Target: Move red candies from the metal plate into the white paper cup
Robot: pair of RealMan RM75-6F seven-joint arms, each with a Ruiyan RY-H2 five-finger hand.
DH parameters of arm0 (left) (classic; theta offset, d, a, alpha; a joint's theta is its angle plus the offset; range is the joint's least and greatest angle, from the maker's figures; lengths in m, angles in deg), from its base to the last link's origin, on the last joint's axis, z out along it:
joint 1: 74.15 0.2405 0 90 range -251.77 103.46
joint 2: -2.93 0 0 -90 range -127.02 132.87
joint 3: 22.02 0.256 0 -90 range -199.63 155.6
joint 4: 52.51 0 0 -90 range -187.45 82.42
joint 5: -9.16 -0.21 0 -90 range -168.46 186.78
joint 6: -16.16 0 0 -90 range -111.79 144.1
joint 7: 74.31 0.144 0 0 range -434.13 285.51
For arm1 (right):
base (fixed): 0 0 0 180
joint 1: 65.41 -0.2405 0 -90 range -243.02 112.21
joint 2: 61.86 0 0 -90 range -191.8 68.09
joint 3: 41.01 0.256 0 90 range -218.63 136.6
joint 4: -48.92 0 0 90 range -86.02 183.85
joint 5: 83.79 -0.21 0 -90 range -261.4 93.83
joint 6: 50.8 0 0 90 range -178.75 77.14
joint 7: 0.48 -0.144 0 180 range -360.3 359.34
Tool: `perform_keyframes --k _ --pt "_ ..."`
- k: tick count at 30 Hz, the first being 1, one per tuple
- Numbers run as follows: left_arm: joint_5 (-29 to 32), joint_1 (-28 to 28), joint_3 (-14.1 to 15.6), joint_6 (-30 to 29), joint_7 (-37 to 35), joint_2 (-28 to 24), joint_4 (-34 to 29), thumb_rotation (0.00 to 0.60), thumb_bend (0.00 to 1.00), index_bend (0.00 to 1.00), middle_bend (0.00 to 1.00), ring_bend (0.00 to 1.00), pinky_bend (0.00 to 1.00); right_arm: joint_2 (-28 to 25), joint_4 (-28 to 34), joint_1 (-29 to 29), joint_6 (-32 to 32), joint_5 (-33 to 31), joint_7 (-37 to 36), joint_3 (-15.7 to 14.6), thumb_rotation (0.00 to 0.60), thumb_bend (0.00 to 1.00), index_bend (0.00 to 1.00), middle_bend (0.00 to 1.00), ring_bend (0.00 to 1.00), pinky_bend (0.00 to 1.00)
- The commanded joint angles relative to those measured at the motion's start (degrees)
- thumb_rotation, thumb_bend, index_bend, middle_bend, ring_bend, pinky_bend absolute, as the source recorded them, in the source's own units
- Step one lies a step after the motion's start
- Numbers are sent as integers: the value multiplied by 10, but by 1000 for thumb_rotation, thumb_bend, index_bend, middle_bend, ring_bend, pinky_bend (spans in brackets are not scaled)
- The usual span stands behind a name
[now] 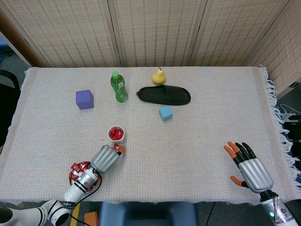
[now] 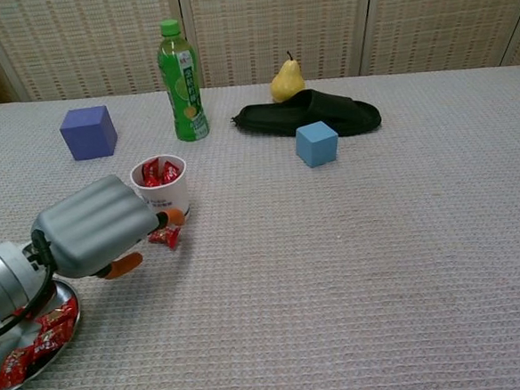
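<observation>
On the woven table cloth, fronting slatted wall panels: left hand just before the white paper cup, fingers still apart around one red candy. Right hand well right of the cup, fingers spread, empty. Metal plate, nearer than the cup: candies remain. Cup: red candies inside.

Head view high, looking down; chest view low, closer.
</observation>
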Motion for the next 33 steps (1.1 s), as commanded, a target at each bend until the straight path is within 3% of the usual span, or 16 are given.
perform_keyframes --k 1,23,33 --pt "2 -4 -8 7 -2 6 6 600 371 246 1000 1000 1000 0 0 0 0 0 0 0 600 96 0 0 0 0" --pt "30 -17 -39 51 -30 27 52 600 372 370 1000 1000 1000 -2 -1 0 1 -9 -3 5 600 96 0 0 0 0" --pt "22 -14 -41 41 -65 25 57 600 376 546 1000 1000 1000 -2 0 2 -3 -8 -2 5 600 96 0 0 0 0"
